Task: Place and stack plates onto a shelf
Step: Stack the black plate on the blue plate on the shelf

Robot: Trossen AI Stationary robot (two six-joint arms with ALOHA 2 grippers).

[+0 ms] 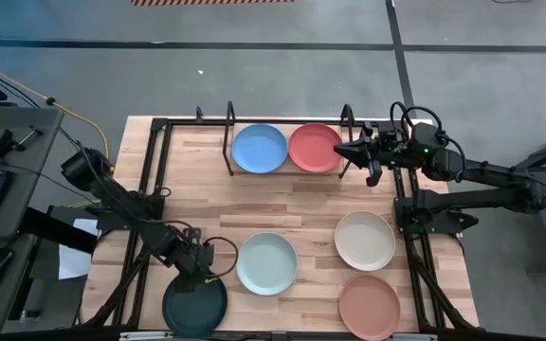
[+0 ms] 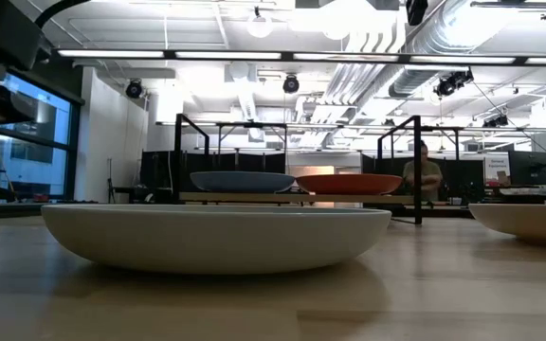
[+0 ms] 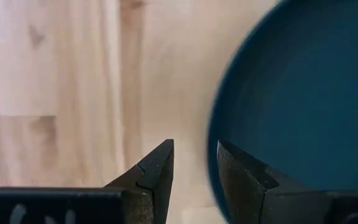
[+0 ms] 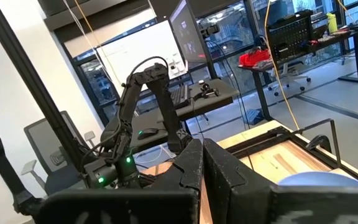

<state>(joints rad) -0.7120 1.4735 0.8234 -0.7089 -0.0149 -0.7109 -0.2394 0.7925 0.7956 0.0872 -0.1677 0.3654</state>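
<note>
Your left gripper (image 1: 205, 279) sat low at the upper rim of the round, shallow, matte dark green plate (image 1: 194, 305), at the near left corner of the butcher-block table (image 1: 282, 204). Its jaws stood partly open, one finger (image 3: 151, 177) outside the rim over bare wood and the other over the plate's inner edge, so the rim lay between them, not yet pinched.

The likely trouble was a thin edge grip: had you closed there, the plate could have tilted or slipped free on the lift, or skidded towards the pale mint plate (image 1: 266, 263) just right of the dark green plate.

Farther right of the dark green plate lay the cream plate (image 1: 365, 240) and the terracotta pink plate (image 1: 369, 307). On the light-wood shelf (image 1: 282, 174) with its black wire frame, far up and right of the dark green plate, the blue plate (image 1: 259, 149) and coral red plate (image 1: 315, 148) sat side by side.

Your right gripper (image 1: 339, 150) hung beside the coral red plate with its jaws shut on nothing; a careless swing could have knocked that plate.
</note>
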